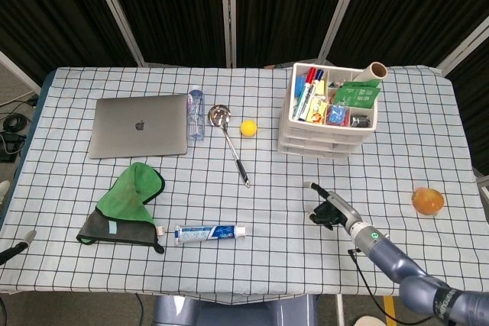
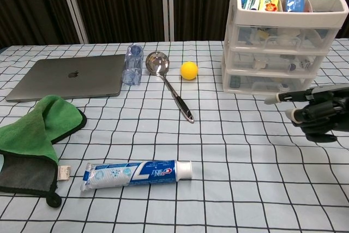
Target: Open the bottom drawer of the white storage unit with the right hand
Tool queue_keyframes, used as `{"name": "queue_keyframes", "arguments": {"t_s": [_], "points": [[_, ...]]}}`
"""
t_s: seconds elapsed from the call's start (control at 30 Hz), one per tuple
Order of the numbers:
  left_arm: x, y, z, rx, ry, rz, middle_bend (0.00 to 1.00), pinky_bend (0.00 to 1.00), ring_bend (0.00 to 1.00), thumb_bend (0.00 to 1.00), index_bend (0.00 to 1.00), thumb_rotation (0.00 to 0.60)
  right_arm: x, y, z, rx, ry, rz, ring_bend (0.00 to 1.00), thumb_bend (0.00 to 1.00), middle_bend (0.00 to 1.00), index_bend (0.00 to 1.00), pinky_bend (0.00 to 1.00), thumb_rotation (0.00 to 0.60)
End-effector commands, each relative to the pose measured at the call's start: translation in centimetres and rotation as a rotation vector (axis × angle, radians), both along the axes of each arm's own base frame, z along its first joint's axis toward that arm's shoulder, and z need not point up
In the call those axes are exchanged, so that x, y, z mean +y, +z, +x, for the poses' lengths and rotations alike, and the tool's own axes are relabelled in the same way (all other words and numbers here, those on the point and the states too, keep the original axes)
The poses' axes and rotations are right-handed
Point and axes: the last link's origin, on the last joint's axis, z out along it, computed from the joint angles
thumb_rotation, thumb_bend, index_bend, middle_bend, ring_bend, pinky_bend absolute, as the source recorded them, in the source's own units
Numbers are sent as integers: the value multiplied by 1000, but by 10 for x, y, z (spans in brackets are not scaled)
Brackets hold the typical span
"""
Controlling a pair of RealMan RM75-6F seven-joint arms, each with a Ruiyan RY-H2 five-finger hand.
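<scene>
Chest view: right hand (image 2: 319, 114) empty, fingers (image 2: 279, 99) mostly curled, short of the bottom drawer (image 2: 267, 84).

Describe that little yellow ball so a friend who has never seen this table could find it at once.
Start at the white storage unit with drawers, at the far right of the checked table. Look left of it to the steel ladle, lying with its bowl towards the back. The yellow ball sits just right of that bowl, the only small round bright yellow thing there.

The left hand (image 1: 17, 239) is cut off at the head view's edge, its grasp untellable.
</scene>
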Motion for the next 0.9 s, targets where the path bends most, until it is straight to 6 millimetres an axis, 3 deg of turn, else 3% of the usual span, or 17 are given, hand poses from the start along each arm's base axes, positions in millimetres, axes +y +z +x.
{"name": "queue_keyframes", "arguments": {"t_s": [0.03, 0.5, 0.9], "points": [[0, 0, -1, -2, 2, -2, 0, 0, 0, 0, 0, 600, -16, -10, 4, -39, -47, -10, 988, 584, 981, 93, 880, 600], [1, 0, -1, -5, 4, -7, 0, 0, 0, 0, 0, 600, -50, -27, 7, -298, -330, -59, 989, 597, 981, 144, 879, 600], [0, 1, 0, -8, 4, -11, 0, 0, 0, 0, 0, 600, -55, -40, 4, -342, -400, -29, 989, 596, 981, 70, 879, 600]]}}
